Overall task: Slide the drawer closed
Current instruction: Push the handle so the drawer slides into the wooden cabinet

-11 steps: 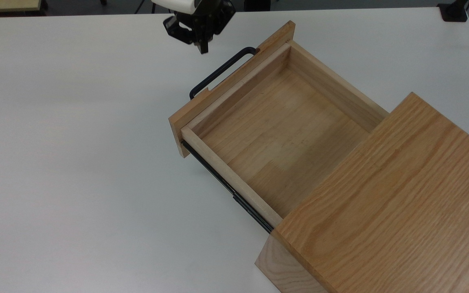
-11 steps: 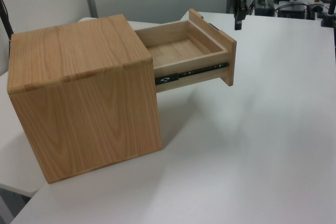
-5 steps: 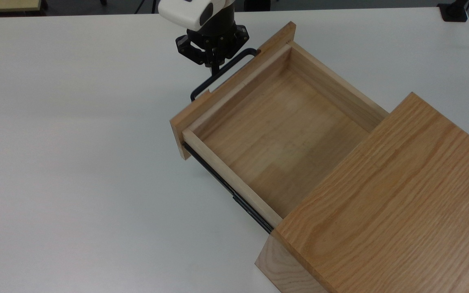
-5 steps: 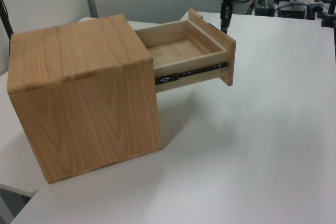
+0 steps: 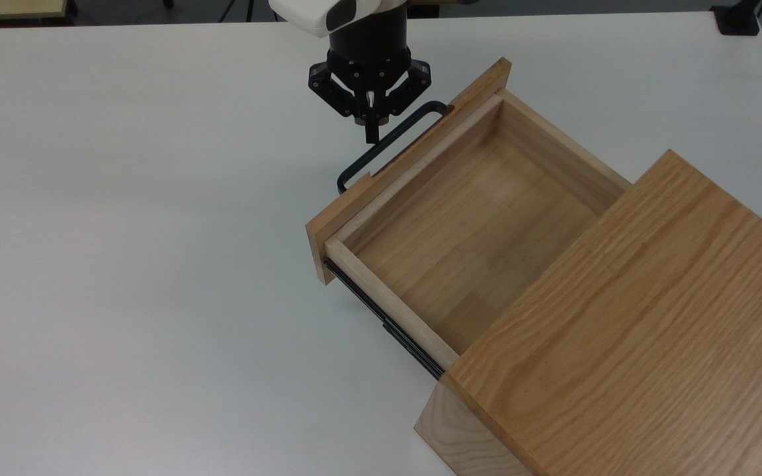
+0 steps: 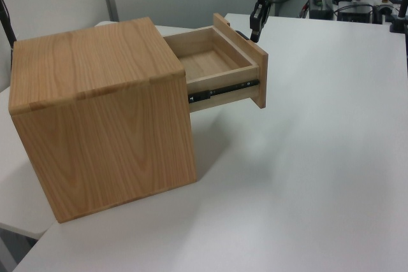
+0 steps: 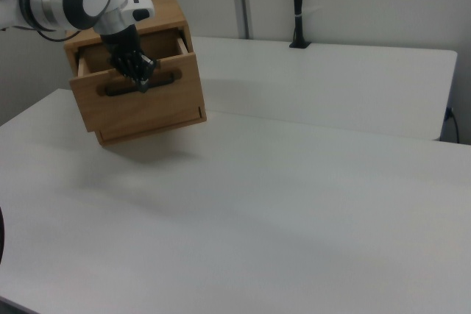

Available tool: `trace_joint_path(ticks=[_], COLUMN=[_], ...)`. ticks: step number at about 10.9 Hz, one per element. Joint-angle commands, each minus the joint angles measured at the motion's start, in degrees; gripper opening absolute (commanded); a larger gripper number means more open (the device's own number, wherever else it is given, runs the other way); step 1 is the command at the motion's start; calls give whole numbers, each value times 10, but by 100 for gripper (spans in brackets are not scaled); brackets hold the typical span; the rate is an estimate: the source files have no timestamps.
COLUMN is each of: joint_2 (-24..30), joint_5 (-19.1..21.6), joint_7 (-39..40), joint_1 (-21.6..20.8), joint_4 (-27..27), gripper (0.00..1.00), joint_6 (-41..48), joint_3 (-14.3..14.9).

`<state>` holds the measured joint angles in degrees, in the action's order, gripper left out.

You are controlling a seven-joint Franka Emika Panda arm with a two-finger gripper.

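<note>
Drawer (image 5: 467, 218) half open; my hand (image 5: 372, 135) pressed together at its handle (image 5: 391, 142)
Fingertips could skid off that thin bar; drawer would stall short of the cabinet (image 5: 626, 330)

Pale matt wooden drawer (image 5: 467, 225), thin black metal handle (image 5: 387, 144), grainy oak-look cabinet (image 5: 639, 317), smooth white table (image 5: 123, 231).

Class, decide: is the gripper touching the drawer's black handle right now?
Touching. In the top view the gripper tip meets the handle bar with no gap; the right view also puts it on the handle.
</note>
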<state>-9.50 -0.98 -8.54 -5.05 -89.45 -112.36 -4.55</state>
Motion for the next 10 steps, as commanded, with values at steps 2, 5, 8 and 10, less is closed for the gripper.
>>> trace_joint_path(ticks=[2,5,8,10], joint_2=[-25,-45,-65,-77], joint_5=[-2,-7,-3,-4], joint_7=[-105,-186,-269,-345], joint_1=[-15,-15,-23,-28], joint_4=[1,4,15,16], gripper=[0,0,0,0], joint_6=[-46,-70,-109,-161], joint_3=[0,-12,-15,-15])
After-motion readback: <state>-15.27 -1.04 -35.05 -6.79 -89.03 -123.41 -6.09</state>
